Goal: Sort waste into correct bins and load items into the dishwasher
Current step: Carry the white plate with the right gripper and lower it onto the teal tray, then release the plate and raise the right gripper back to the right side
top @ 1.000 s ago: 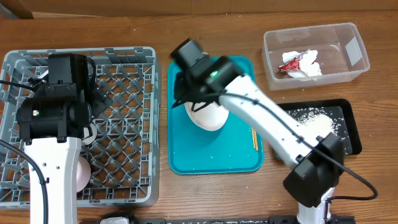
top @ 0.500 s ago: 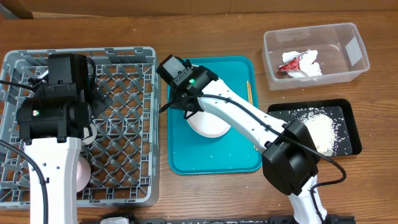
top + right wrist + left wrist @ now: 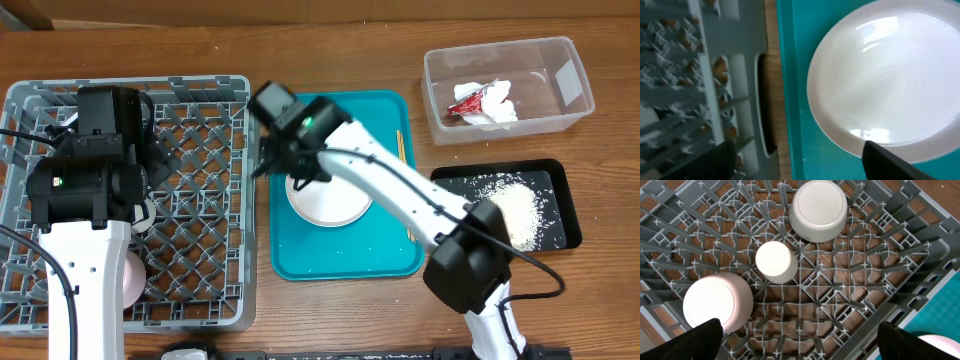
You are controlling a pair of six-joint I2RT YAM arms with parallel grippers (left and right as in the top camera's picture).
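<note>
A white plate [image 3: 328, 200] lies flat on the teal tray [image 3: 340, 255]. My right gripper [image 3: 290, 165] hangs open over the tray's left edge, beside the dishwasher rack [image 3: 200, 250]. In the right wrist view the plate [image 3: 890, 75] fills the upper right; one finger crosses its near rim, and my right gripper [image 3: 800, 165] holds nothing. My left gripper [image 3: 797, 347] is open above the rack [image 3: 840, 295], which holds an upturned bowl [image 3: 818, 210], a small cup [image 3: 776, 261] and another white dish [image 3: 717, 302]. Chopsticks [image 3: 400, 148] lie on the tray's right side.
The clear tub [image 3: 555, 110] at the back right holds a crumpled napkin [image 3: 497, 103] and a red wrapper [image 3: 466, 100]. A black tray [image 3: 555, 180] with white grains [image 3: 510, 205] sits in front of it. A strip of bare wood separates the rack from the teal tray.
My right gripper has opened and let go of the plate, which was tilted and now lies flat on the teal tray. The left arm has not moved.
</note>
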